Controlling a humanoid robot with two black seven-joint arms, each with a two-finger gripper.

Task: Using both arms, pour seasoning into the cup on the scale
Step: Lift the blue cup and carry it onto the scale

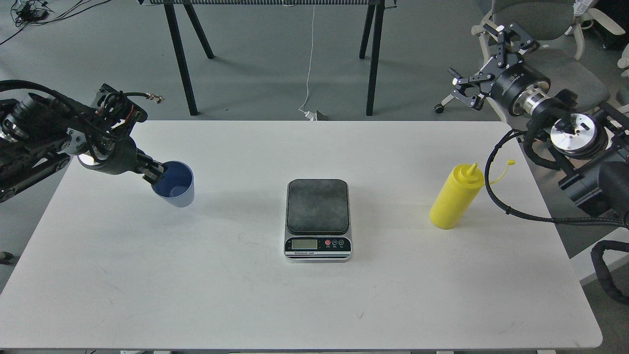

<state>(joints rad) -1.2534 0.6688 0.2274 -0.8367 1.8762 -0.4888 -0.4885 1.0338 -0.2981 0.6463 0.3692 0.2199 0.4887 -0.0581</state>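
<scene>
Light blue ribbed cup (174, 186) held up over the left part of the white table (196, 295), well apart from the scale, mouth up and leaning slightly in the view. Left gripper (155, 172) at the cup's near-left rim, one fingertip over the lip and seemingly inside; closed on the wall, holding the cup up. Cup apparently empty, dark blue inside.

Digital kitchen scale (318, 220) at the table's middle, dark grey platform bare, display and round buttons facing the near edge. Nothing on it yet.

Yellow squeeze bottle (457, 197) of seasoning upright on the right part of the table, nozzle up, small tethered cap hanging off to its right, so already uncapped by the look of it. Right gripper (484, 64) raised beyond the table's far right corner, fingers spread wide, holding nothing, well clear of the bottle.

Step in hand, as judged: getting the cup onto the scale. Worth doing well by:
- keeping the rim firmly pinched, since a thin tapered wall can flex and slip;
- keeping the cup upright in transit;
- setting it flat on the centre of the platform, not overhanging an edge;
- releasing straight up, without dragging it sideways.

Likely risk: tipping the light cup on release.
</scene>
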